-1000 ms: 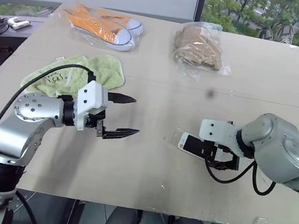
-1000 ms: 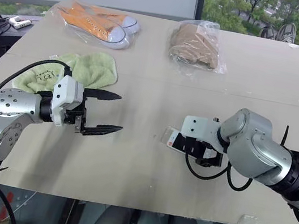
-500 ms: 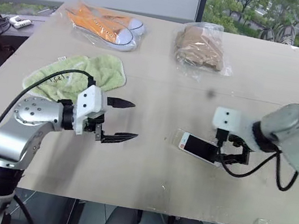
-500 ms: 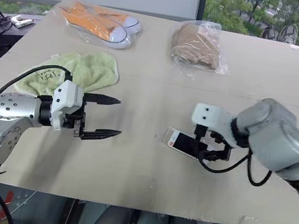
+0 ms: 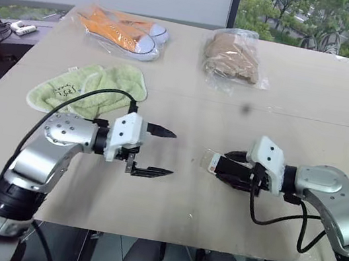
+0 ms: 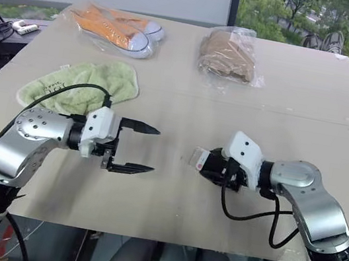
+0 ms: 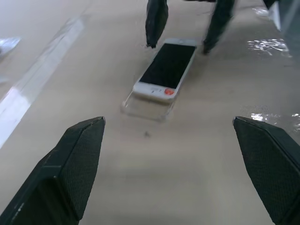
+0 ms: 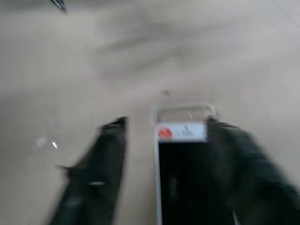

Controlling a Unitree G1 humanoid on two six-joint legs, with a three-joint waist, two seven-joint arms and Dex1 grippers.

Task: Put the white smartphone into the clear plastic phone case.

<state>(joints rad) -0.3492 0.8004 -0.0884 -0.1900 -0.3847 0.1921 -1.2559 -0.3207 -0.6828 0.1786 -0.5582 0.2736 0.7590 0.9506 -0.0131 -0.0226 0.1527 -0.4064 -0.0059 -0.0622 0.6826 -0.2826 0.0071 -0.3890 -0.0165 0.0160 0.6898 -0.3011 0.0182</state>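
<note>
The white smartphone [image 7: 166, 70], a flat rectangle with a black screen and a red mark on its white end, lies screen up on the beige desk [image 5: 170, 197], toward the desk's near edge and a little right of its middle. It rests on the clear plastic phone case [image 7: 145, 107], a thin see-through shell whose glossy end sticks out past the phone's white end; whether the phone is seated fully in it I cannot tell.

The right tool [image 5: 227, 166] reaches low over the desk from the right, and its two black fingers [image 8: 96, 173] stand either side of the phone's length. One finger sits against the phone's long edge and the other stands a little off it, so the tool is partly drawn in around the phone but not clearly pinching it.

The left tool [image 5: 161, 150] hovers to the phone's left, well apart from it, pointing toward it with its two black fingers spread wide and nothing between them.

Toward the far edge lie bagged orange shoes [image 5: 121, 29], a bagged brown cloth [image 5: 232, 56] and a green towel [image 5: 91, 86].
</note>
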